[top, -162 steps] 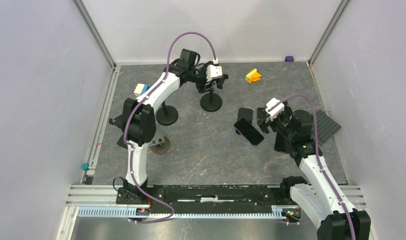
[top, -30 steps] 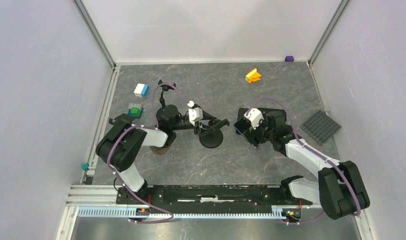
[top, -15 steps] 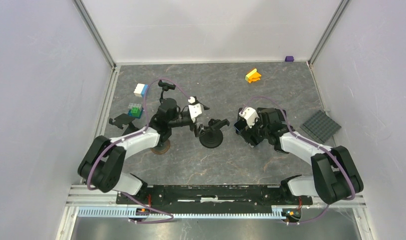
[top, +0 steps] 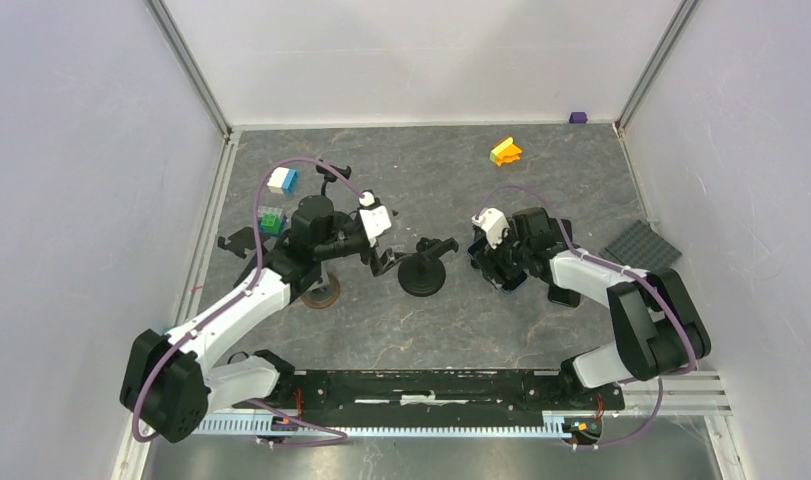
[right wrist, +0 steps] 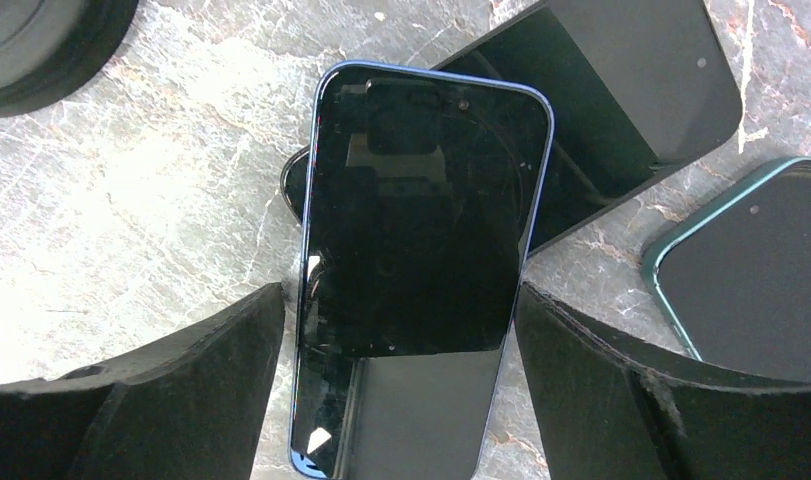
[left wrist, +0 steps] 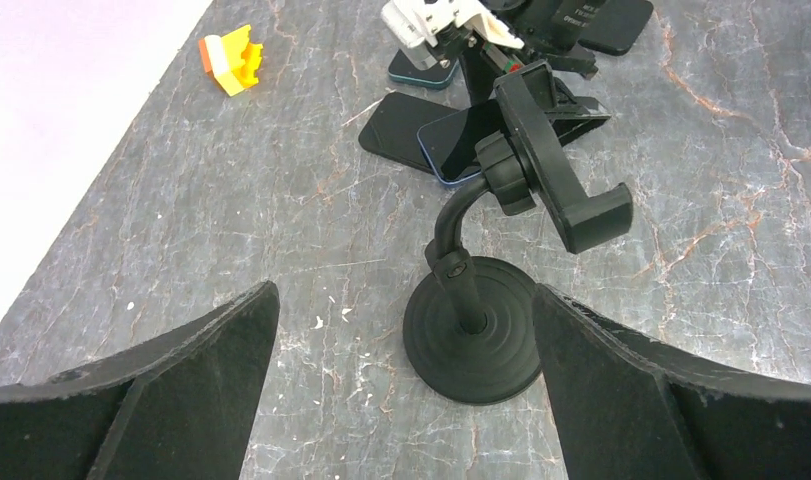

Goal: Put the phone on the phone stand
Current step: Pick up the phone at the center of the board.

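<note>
Having been let go by the left gripper (left wrist: 403, 295) — fingers now spread — the phone stand (left wrist: 471, 330) stands free. The blue phone (right wrist: 421, 250) lies flat on the table (right wrist: 131, 200), straddled by the parted fingers of the right gripper (right wrist: 399, 300) — pickup is judged next.

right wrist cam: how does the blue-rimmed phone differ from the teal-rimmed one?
Edge: the blue-rimmed phone has a blue frame, the teal-rimmed phone a teal one.
Support: the blue-rimmed phone overlaps a black phone beneath it; the teal-rimmed phone lies apart from both, on the table.
Position: the blue-rimmed phone sits between the fingers of the right gripper; the teal-rimmed phone is off to one side, cut by the picture's edge.
Shared: both face up, screens dark.
</note>
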`<action>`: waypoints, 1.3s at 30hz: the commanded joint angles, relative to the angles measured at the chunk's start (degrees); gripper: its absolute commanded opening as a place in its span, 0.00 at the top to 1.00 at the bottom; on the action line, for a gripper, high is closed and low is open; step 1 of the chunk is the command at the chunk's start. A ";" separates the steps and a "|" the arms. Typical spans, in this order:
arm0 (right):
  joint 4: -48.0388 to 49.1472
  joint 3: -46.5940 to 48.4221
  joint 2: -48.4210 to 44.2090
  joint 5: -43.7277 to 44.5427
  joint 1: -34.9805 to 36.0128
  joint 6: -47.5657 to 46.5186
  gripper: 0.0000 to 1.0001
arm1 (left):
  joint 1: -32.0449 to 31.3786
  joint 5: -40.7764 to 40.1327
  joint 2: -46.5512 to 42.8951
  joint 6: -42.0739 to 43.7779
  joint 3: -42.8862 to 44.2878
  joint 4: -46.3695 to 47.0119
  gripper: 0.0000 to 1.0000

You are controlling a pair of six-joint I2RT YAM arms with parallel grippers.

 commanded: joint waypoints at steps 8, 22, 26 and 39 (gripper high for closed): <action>-7.88 2.27 4.46 -3.01 -1.03 -1.71 0.11 | 0.00 -1.59 -4.99 1.77 -0.31 -5.31 0.00; -11.62 2.14 4.88 -4.59 -3.42 -6.42 0.14 | -0.02 -0.83 -5.60 1.64 -0.73 -5.49 0.00; -11.16 1.96 4.97 -2.74 -3.53 -6.36 0.21 | 0.00 -0.29 -5.67 1.13 0.10 -6.52 0.00; -13.21 2.71 -4.18 -3.42 -6.04 -6.18 0.53 | 0.00 -1.10 -6.79 -1.85 2.35 -11.95 0.00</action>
